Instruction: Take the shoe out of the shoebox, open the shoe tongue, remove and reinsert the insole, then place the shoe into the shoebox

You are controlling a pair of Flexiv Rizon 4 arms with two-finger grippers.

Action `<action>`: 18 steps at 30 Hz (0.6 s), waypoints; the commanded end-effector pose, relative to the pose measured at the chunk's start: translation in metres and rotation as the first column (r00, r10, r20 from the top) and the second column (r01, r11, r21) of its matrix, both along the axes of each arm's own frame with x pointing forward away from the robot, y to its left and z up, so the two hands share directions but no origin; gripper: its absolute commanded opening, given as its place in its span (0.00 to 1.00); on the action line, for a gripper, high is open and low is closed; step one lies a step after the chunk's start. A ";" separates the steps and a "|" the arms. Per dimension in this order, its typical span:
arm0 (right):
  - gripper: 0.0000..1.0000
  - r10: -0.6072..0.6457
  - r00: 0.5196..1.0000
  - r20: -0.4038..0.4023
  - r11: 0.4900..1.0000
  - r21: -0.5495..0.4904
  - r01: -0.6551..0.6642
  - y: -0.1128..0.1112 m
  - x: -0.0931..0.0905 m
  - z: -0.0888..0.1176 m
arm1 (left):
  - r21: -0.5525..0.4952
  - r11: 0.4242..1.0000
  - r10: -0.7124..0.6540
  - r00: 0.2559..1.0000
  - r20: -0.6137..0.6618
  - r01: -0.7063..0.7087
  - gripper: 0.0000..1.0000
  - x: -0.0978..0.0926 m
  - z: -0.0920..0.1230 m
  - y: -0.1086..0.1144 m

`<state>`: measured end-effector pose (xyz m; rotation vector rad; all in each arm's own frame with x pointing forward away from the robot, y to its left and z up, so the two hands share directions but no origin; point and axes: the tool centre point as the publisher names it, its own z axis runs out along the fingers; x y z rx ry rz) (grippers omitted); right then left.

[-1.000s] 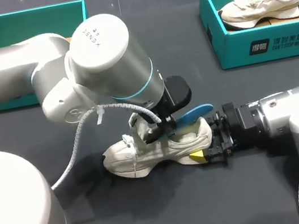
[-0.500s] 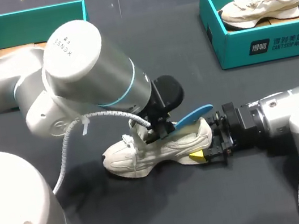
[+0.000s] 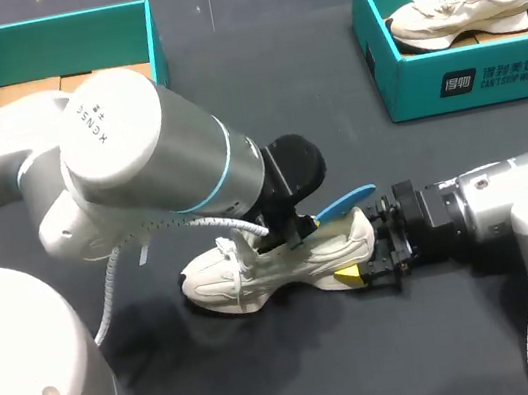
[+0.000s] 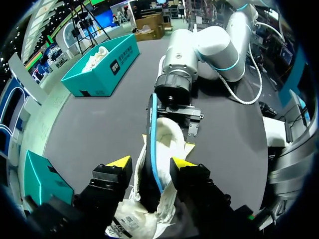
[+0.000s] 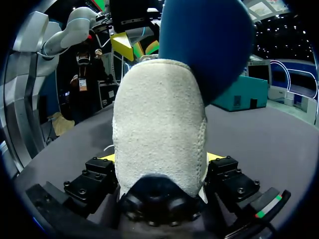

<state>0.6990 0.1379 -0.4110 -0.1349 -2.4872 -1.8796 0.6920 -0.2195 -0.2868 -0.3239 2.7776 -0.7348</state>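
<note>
A cream shoe [image 3: 256, 270] stands upright on the dark table, toe to the left. A blue insole [image 3: 346, 201] sticks up out of its heel end. My left gripper [image 3: 285, 234] is down at the shoe's opening. In the left wrist view its fingers [image 4: 119, 162] stand apart on either side of the shoe's collar [image 4: 169, 134], with the insole's edge [image 4: 152, 129] running between them, so the left gripper [image 4: 151, 162] is open. My right gripper [image 3: 365, 267] is shut on the shoe's heel [image 5: 159, 134], and the insole [image 5: 204, 45] rises above it.
A teal shoebox [image 3: 468, 82] at the back right holds a second cream shoe [image 3: 460, 7]. Another teal box [image 3: 43, 27] stands at the back left, partly behind my left arm. Bare dark table lies in front of the shoe.
My left gripper's fingers have spread wider at the shoe's opening, and the left arm's wrist has swung to the left. The shoe, insole and right arm have stayed put.
</note>
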 end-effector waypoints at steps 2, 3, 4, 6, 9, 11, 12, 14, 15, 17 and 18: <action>0.00 0.000 1.000 -0.001 1.000 -0.005 0.000 0.001 -0.002 -0.001 | -0.038 0.999 -0.017 1.000 -0.002 0.017 0.56 0.001 -0.010 -0.004; 0.00 0.000 1.000 -0.001 1.000 -0.005 0.000 0.001 -0.002 -0.001 | -0.042 0.999 -0.014 1.000 0.001 0.014 0.57 0.001 -0.012 -0.006; 0.00 0.000 1.000 -0.001 1.000 -0.005 0.000 0.001 -0.002 -0.001 | -0.051 0.999 -0.014 1.000 -0.002 0.014 0.57 0.001 -0.013 -0.008; 0.00 0.000 1.000 -0.001 1.000 -0.005 0.000 0.001 -0.002 -0.001 | -0.059 0.998 -0.020 1.000 -0.005 0.020 0.56 0.001 -0.016 -0.011; 0.00 0.000 1.000 -0.001 1.000 -0.005 0.000 0.001 -0.002 -0.001 | -0.072 0.997 -0.029 1.000 0.005 0.029 0.56 0.001 -0.020 -0.015; 0.00 0.000 1.000 -0.001 1.000 -0.005 0.000 0.001 -0.002 -0.001 | -0.084 0.995 -0.044 0.999 0.006 0.045 0.58 0.002 -0.022 -0.018; 0.00 0.000 1.000 -0.001 1.000 -0.005 0.000 0.001 -0.002 -0.001 | -0.089 0.995 -0.048 0.999 0.006 0.048 0.58 0.003 -0.024 -0.019; 0.00 0.000 1.000 -0.001 1.000 -0.005 0.000 0.001 -0.002 -0.001 | -0.104 0.993 -0.049 0.999 0.009 0.050 0.61 0.003 -0.026 -0.021; 0.00 0.000 1.000 -0.001 1.000 -0.005 0.000 0.001 -0.002 -0.001 | -0.112 0.992 -0.050 0.999 0.007 0.051 0.64 0.004 -0.028 -0.022; 0.00 0.000 1.000 -0.001 1.000 -0.005 0.000 0.001 -0.002 -0.001 | -0.123 0.991 -0.047 0.999 0.007 0.048 0.65 0.004 -0.031 -0.024; 0.00 0.000 1.000 -0.001 1.000 -0.005 0.000 0.001 -0.002 -0.001 | -0.127 0.991 -0.048 0.999 0.006 0.049 0.64 0.004 -0.032 -0.025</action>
